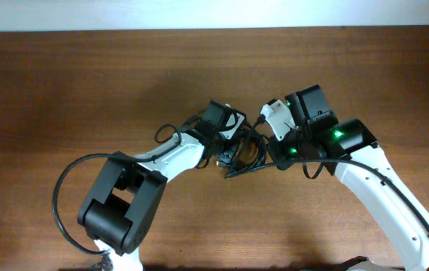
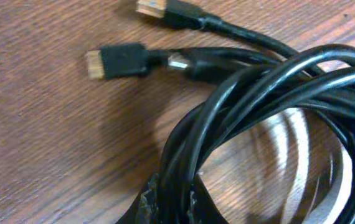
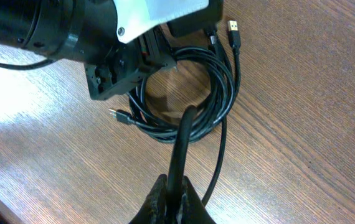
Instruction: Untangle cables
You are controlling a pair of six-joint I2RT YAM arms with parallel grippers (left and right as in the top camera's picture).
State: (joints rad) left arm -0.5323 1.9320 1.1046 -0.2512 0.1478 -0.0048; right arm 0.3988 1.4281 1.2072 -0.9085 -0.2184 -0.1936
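Observation:
The cables (image 1: 242, 156) are thin black cords coiled in one bundle at the middle of the wooden table, between the two arms. In the left wrist view the coil (image 2: 258, 93) fills the right side, and two plug ends with gold tips (image 2: 118, 62) lie on the wood above it. My left gripper (image 2: 172, 202) is shut on several strands of the coil. In the right wrist view the coil (image 3: 218, 93) lies under the left arm's head. My right gripper (image 3: 172, 193) is shut on one thicker black cord rising from the coil.
The left arm's black and white wrist (image 3: 103, 37) hangs over the coil in the right wrist view. A small plug (image 3: 120, 116) sticks out at the coil's left and a gold plug (image 3: 233, 28) at its top. Bare wooden table (image 1: 86, 83) surrounds the arms.

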